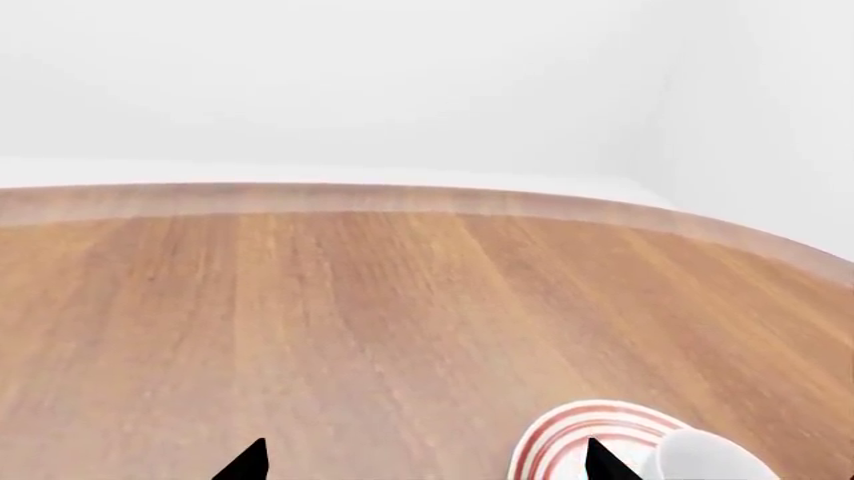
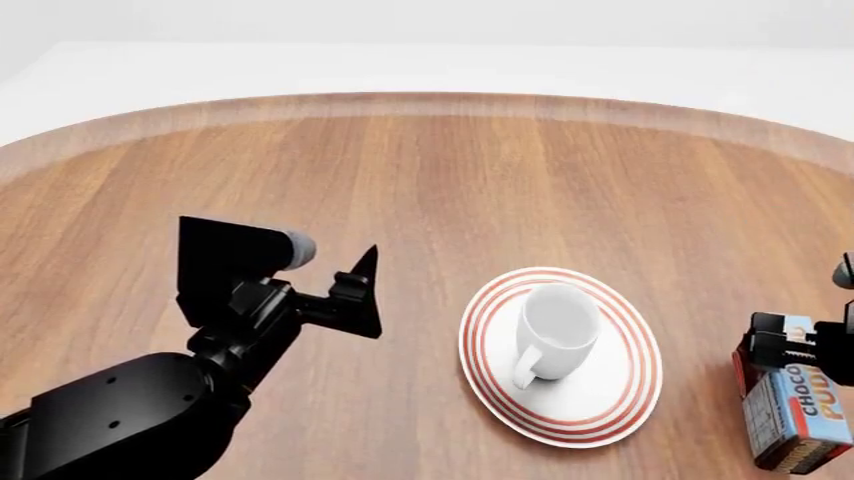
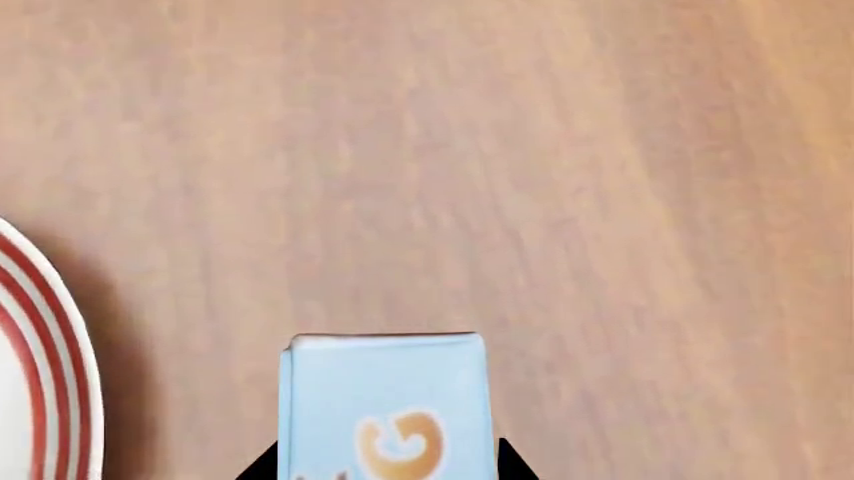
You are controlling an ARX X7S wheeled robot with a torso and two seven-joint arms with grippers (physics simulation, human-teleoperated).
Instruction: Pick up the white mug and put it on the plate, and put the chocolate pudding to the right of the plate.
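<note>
On the table [image 2: 441, 170] the white mug [image 2: 557, 328] stands on the plate [image 2: 627, 395], the chocolate pudding [image 2: 798, 410] sits just right of the plate between the right gripper's [image 2: 801, 350] fingers, and the left gripper [image 2: 363, 295] hangs left of the plate.

The pudding [image 2: 795, 415], at 4 o'clock in the head view, carries orange lettering reading "CHOCO" and "PUD", the rest cut off. The right wrist view shows one orange "G". No other text is legible.
</note>
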